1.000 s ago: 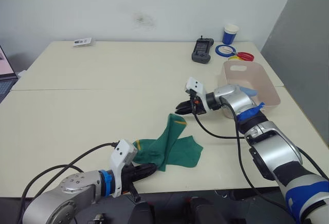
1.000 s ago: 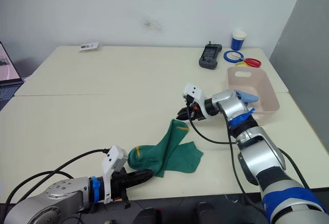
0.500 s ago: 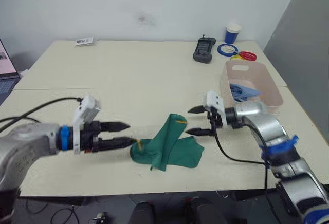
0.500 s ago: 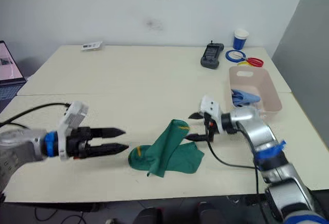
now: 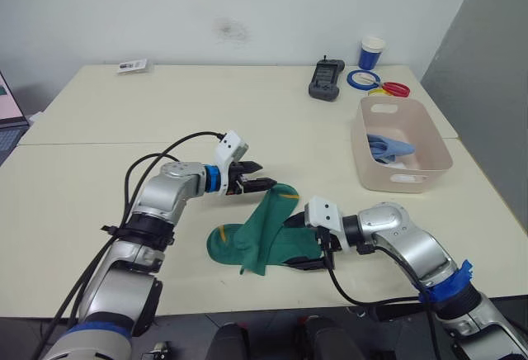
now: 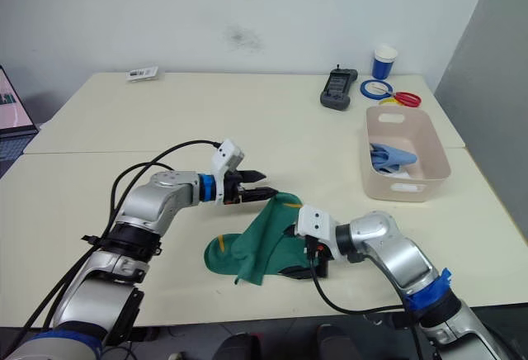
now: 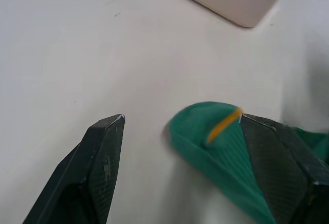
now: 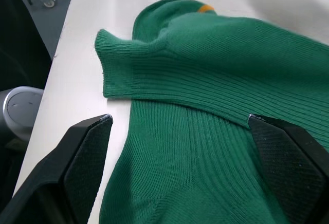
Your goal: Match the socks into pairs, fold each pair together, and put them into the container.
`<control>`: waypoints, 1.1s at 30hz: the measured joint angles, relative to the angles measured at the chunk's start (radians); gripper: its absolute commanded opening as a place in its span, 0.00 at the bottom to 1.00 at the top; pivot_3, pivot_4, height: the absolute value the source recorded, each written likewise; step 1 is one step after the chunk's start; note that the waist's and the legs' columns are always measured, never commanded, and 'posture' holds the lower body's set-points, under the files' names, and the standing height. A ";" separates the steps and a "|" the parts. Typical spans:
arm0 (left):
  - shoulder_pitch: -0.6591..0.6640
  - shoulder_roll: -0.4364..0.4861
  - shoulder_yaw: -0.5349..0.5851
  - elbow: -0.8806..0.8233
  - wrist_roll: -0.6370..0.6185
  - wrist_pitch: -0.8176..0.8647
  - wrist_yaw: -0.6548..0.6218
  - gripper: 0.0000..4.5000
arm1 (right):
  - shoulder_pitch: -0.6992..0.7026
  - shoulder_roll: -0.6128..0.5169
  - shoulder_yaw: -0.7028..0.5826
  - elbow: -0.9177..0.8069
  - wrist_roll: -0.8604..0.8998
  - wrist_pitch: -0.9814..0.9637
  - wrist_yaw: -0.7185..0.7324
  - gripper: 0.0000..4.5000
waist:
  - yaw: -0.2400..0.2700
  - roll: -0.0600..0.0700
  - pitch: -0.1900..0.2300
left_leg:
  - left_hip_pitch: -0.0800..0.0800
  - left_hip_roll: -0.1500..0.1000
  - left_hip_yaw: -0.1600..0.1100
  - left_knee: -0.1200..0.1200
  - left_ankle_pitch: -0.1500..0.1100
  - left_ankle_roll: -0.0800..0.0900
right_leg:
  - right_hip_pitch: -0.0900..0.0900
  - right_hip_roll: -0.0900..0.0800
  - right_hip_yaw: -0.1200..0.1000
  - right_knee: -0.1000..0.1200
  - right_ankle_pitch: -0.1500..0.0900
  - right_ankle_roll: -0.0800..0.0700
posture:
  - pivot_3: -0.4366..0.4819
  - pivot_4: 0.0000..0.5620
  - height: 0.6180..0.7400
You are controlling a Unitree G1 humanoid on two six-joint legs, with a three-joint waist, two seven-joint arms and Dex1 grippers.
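Green socks crossed on the counter — both grippers spread wide, nothing grasped.
Left gripper brackets the yellow-marked toe, right gripper the other end — apparently for folding; blue socks already lie in the container.

Green sock toe between spread jaws

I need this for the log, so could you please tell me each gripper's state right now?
Left gripper: open, holding nothing, at the green socks' far tip.
Right gripper: open, holding nothing, at their near edge.
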 measured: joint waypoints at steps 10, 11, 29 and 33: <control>-0.052 -0.067 -0.034 0.134 0.084 -0.029 -0.121 0.29 | 0.001 0.001 -0.014 -0.014 0.013 0.031 -0.049 1.00 | -0.001 0.000 0.000 | 0.000 0.000 0.000 0.000 0.000 0.000 | 0.000 0.000 0.000 0.000 0.000 0.000 | 0.48 0.27 1.00; -0.049 -0.065 -0.034 0.123 0.084 -0.015 -0.131 0.22 | 0.001 0.001 -0.018 -0.014 0.019 0.032 -0.054 1.00 | -0.001 0.000 0.000 | 0.000 0.000 0.000 0.000 0.000 0.000 | 0.000 0.000 0.000 0.001 0.000 0.000 | 0.48 0.27 1.00; 0.118 -0.035 0.260 -0.086 0.000 0.104 0.109 0.01 | -0.032 0.047 -0.014 -0.013 0.051 0.089 -0.093 1.00 | 0.000 0.000 0.000 | 0.000 0.000 -0.001 0.001 0.000 0.000 | 0.000 -0.003 -0.001 0.002 0.000 0.000 | 0.48 0.27 1.00; 0.163 -0.031 0.235 -0.180 -0.022 0.154 0.071 0.01 | -0.032 0.047 0.008 -0.014 0.050 0.088 -0.089 1.00 | 0.001 0.000 0.000 | 0.000 0.000 -0.001 0.001 0.000 0.000 | 0.001 -0.003 -0.001 0.002 0.000 0.000 | 0.48 0.27 1.00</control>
